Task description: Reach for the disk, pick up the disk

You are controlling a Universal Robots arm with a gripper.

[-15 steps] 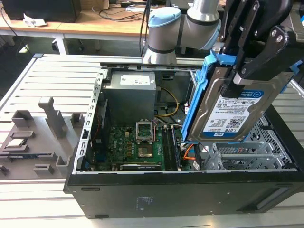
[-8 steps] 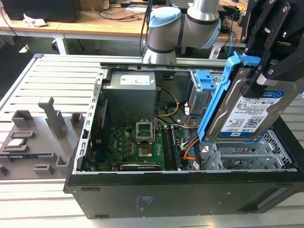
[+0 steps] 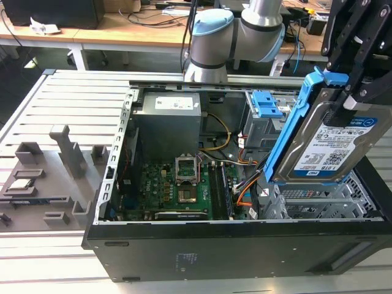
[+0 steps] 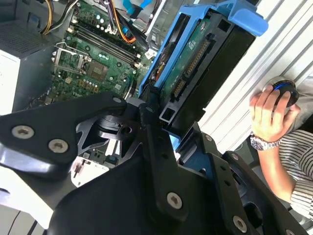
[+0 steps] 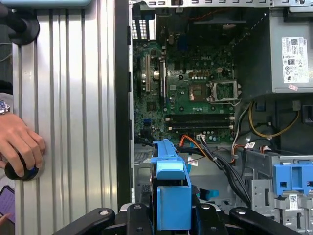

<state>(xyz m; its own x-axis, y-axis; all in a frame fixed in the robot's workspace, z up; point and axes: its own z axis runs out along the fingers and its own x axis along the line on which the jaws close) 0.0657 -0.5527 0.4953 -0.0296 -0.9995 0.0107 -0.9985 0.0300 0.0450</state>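
Looks like the pick is basically done on my end: the gripper (image 3: 358,92) is pinched on the disk (image 3: 334,147), holding it tilted, up and clear above the open case (image 3: 184,245), so nothing obvious left.

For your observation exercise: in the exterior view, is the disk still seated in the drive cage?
No: the disk hangs tilted above the open case, gripped by the pincer.
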